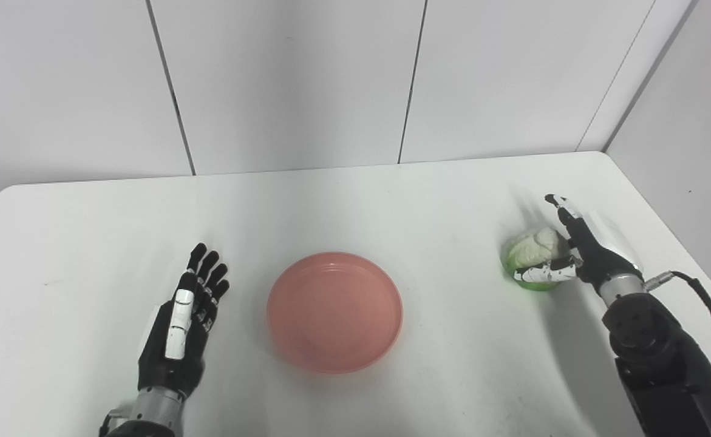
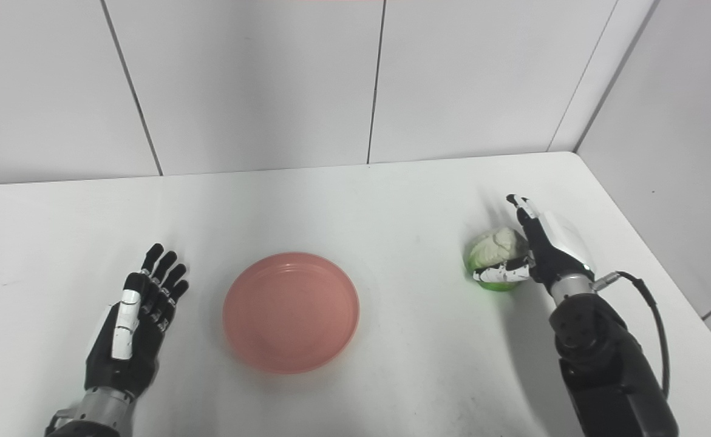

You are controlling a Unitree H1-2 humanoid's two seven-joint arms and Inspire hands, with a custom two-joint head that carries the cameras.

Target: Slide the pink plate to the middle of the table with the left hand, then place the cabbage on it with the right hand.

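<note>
Our left hand [image 1: 179,328] rests, fingers spread, beside the pink plate [image 1: 334,311]; our right hand [image 1: 580,252] is open at the cabbage [image 1: 534,249].

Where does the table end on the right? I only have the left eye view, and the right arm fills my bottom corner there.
Observer: In the right eye view, bare table shows to the right of the right forearm. The table's edge runs diagonally down to the picture's right side.
Operator: And the cable by the wrist, does it hang over that edge?
Observer: No. The cable loops over the tabletop, with a strip of white surface between it and the edge.
</note>
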